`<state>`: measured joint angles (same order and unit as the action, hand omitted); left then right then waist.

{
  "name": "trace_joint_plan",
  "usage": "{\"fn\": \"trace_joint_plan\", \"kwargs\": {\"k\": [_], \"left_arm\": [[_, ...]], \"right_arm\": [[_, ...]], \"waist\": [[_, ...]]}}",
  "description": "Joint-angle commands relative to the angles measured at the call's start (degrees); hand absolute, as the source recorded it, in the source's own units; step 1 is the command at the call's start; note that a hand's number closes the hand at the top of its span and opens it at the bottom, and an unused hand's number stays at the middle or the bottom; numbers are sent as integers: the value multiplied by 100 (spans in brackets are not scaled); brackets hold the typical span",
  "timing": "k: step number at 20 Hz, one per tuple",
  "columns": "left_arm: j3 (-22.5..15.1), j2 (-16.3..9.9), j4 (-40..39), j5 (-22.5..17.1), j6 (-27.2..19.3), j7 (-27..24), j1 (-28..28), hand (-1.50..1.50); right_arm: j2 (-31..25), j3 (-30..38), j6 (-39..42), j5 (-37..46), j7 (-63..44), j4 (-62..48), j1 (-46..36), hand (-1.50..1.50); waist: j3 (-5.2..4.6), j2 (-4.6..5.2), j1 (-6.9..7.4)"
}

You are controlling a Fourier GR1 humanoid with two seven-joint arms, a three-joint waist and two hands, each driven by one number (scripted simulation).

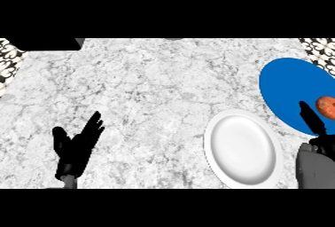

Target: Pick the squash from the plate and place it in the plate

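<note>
Looking steeply down from the head view, the scene shows a pale marbled counter (150, 88) with two plates at its right side. The blue plate (291, 88) lies at the far right and is cut off by the frame's right edge, so its full outline cannot be seen. The squash (326, 105), an orange-red body, rests on this blue plate against the right edge of the frame; only part of it shows, and its shape cannot be judged. Just beside the blue plate, nearer the robot, lies the white plate (240, 148), which holds nothing; its lower rim meets the bottom of the visible scene.

The right hand (312, 119) comes in at the lower right above its grey forearm. Only a dark, narrow part of it shows over the blue plate, just beside the squash; the rest lies beyond the frame's edge, and whether it is spread or closed cannot be told. Contact with the squash cannot be made out either.

The left hand (77, 144) shows at the lower left over bare counter, well apart from both plates, its fingers straight and spread upward, holding nothing.

A dark object (49, 43) sits at the upper left corner, and patterned surfaces (9, 62) border the counter at both upper corners.
</note>
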<state>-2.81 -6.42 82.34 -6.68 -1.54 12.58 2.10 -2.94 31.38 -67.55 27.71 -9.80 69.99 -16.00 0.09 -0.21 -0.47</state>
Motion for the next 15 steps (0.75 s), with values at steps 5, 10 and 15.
{"fn": "trace_joint_plan", "kwargs": {"k": [5, 10, 15], "left_arm": [[-104, 219, -76, 223, -218, 130, -222, 0], [201, -66, -53, -47, 220, -23, -29, 0], [66, 134, 32, 139, 1, 184, -148, 0]], "right_arm": [[288, -1817, -415, 44, -629, 1078, 1718, -150], [292, -2330, -519, 670, -1499, 1388, 2165, -150], [293, -2747, -1096, 1407, -2249, 1101, 1879, -150]], "waist": [[-14, 7, 15], [-15, 13, 31], [-15, 17, 48]]}}
